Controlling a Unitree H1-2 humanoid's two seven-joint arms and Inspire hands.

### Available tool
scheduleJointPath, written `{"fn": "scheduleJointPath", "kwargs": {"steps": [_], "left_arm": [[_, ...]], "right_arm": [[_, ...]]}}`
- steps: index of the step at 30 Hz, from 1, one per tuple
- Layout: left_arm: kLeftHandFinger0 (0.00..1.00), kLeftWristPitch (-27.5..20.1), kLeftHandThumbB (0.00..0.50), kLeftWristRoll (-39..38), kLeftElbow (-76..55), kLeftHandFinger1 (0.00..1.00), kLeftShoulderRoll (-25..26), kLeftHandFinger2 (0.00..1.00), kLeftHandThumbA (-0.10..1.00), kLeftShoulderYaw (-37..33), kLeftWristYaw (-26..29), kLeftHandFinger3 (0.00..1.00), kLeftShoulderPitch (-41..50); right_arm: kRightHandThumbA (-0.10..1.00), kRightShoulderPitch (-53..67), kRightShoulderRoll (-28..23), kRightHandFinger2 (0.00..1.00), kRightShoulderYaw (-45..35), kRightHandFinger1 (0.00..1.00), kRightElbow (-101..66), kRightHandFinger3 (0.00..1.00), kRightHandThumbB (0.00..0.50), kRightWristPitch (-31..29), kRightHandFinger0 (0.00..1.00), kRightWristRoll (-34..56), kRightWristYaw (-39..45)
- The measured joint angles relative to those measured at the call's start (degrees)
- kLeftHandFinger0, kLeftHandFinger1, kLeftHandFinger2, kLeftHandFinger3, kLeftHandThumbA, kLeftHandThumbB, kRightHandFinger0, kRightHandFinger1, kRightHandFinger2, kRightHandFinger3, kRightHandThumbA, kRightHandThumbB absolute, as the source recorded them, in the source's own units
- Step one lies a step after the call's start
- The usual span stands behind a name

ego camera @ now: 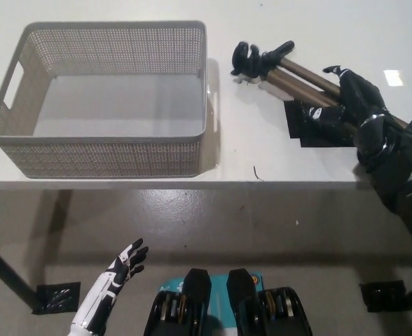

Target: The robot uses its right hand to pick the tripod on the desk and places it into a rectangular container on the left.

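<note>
Starting at your far left: the grey perforated container (108,98) sits on the white desk (262,150), rectangular, a handle slot cut in its left end, its pale floor bare. Look below the desk edge and you have the white left hand (125,264) hanging low over the grey floor, fingers spread apart and holding nothing, well clear of the container and well apart from the black fingers on the far side.

Now move right across the desk. Just past the container's right wall you reach the tripod (290,70), lying on its side. Its black head and handle are the end nearest the container, the part farthest from your right fingertips. From there the bronze legs run down and to the right, straight in under the fingers. A small dark mark (257,173) lies on the desk near the front edge, left of and below the fingers.

And here is your right hand (353,98), black, coming in from the lower right, the forearm trailing off toward the picture's edge. The fingers (346,84) are draped over the tripod legs, curled around them. Whether the tripod is off the desk or resting on it, you cannot tell from this view. Directly beneath the fingers a flat black patch (311,126) shows on the desk, partly covered by the legs and the hand.
</note>
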Motion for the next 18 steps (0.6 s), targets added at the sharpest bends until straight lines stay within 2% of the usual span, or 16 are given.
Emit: {"fn": "scheduleJointPath", "kwargs": {"steps": [2, 3, 11, 17, 18], "left_arm": [[1.0, 0.0, 0.277, 0.0, 0.03, 1.0, 0.0, 1.0, 1.0, 0.0, 0.0, 1.0, 0.0], [1.0, 0.0, 0.272, 0.01, 0.02, 1.0, 0.0, 1.0, 1.0, 0.0, 0.0, 1.0, -0.01], [1.0, -0.01, 0.284, 0.21, 0.05, 1.0, 0.0, 1.0, 1.0, 0.0, 0.01, 1.0, 0.01], [1.0, -0.01, 0.275, 0.23, 0.1, 1.0, 0.0, 1.0, 1.0, 0.0, -0.01, 1.0, 0.04], [1.0, -0.02, 0.281, 0.23, 0.1, 1.0, 0.0, 1.0, 1.0, 0.01, 0.0, 1.0, 0.06]], "right_arm": [[-0.1, 0.01, -0.35, 0.86, -1.04, 0.44, 0.0, 0.86, 0.126, -0.43, 0.0, 0.83, -0.08], [-0.1, 0.01, -0.47, 0.88, -1.38, 0.47, 0.01, 0.91, 0.131, -0.56, 0.0, 1.14, -0.08], [-0.1, 0.02, -1.37, 0.87, -4.04, 0.48, 0.08, 0.91, 0.137, -0.7, 0.0, 3.02, 0.08], [-0.1, -0.01, -1.81, 0.85, -6.65, 0.46, 0.06, 0.76, 0.151, -0.67, 0.0, 4.27, 0.7], [-0.1, -0.06, -1.85, 0.87, -7.92, 0.49, 0.05, 0.79, 0.137, -0.67, 0.02, 4.89, 0.95]]}}
